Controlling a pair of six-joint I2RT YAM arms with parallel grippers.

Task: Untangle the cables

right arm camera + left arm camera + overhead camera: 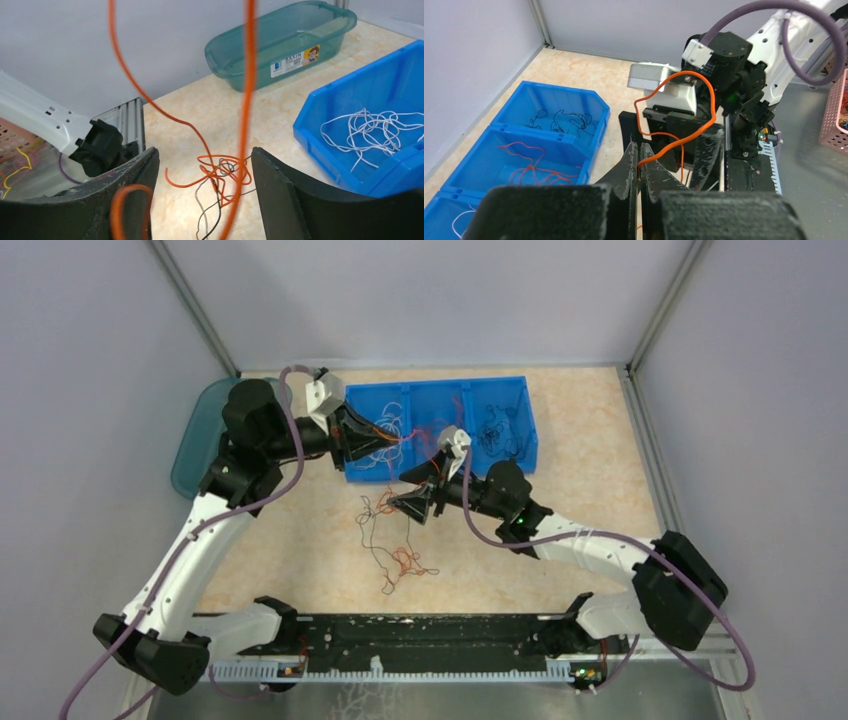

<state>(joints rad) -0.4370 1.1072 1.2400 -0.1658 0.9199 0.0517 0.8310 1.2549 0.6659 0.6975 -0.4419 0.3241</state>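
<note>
My left gripper (640, 150) is shut on an orange cable (685, 73) that arcs up and over toward the right arm. It is held high above the blue bin's (440, 382) left compartment, where the left gripper (365, 445) faces right. The right gripper (204, 150) stands open, and an orange strand (247, 75) hangs loose between its fingers without being pinched. Below it a tangle of orange and black cables (227, 175) lies on the table. In the top view the right gripper (415, 502) hovers well above that tangle (395, 545).
The blue bin (549, 90) holds sorted cables: black (564, 120), orange (534, 170) and white (370, 130), each in its own compartment. A teal basin (280, 40) stands at the far left by the wall. A pink basket (834, 115) sits beyond the arm bases.
</note>
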